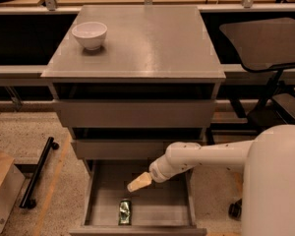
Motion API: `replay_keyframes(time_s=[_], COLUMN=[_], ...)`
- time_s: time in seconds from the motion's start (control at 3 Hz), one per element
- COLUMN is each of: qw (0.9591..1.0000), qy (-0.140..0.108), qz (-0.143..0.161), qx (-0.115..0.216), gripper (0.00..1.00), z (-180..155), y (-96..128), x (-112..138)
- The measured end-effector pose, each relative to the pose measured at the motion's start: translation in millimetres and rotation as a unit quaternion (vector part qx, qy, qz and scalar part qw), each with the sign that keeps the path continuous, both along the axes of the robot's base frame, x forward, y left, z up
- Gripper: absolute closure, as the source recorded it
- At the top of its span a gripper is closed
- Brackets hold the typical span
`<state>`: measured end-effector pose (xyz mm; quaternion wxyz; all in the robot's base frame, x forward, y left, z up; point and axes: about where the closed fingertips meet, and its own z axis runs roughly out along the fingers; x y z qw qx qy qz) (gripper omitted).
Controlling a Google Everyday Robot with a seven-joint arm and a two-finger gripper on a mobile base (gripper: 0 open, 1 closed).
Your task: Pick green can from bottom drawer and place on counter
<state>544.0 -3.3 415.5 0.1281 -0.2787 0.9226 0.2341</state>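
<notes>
The green can (125,212) lies on its side on the floor of the open bottom drawer (157,205), near the front wall and left of centre. My gripper (138,182) hangs over the drawer's middle, above and slightly right of the can, apart from it, on the end of the white arm reaching in from the right. The grey counter (147,38) tops the cabinet above.
A white bowl (89,35) stands at the counter's back left. Two shallower drawers (132,113) jut out above the bottom one. A black chair (265,43) is to the right, a black bar (38,172) and a cardboard box (2,191) on the floor to the left.
</notes>
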Motion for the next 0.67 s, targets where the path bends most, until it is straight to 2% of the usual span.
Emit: replay_keyframes(time_s=[0.33, 0.67], qw=[0.9998, 0.9997], qy=[-0.008, -0.006], qz=[-0.008, -0.011], qx=[0.017, 0.02], gripper=[0.0, 0.0], z=[-36.6, -43.6], y=[16.4, 18.3], x=[11.2, 10.4])
